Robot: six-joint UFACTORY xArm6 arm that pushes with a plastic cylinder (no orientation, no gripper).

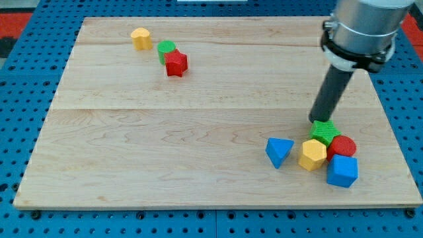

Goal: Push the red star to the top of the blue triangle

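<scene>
The red star (176, 63) lies at the view's upper left, touching a green block (166, 50) just above it. The blue triangle (279, 151) lies at the lower right, far from the star. My tip (316, 119) rests on the board at the upper left edge of a green star (324, 131), to the upper right of the blue triangle.
A yellow block (141, 38) sits left of the green block at the upper left. Next to the blue triangle cluster a yellow hexagon-like block (312, 155), a red round block (342, 146) and a blue block (342, 171). The wooden board (165, 145) lies on a blue pegboard.
</scene>
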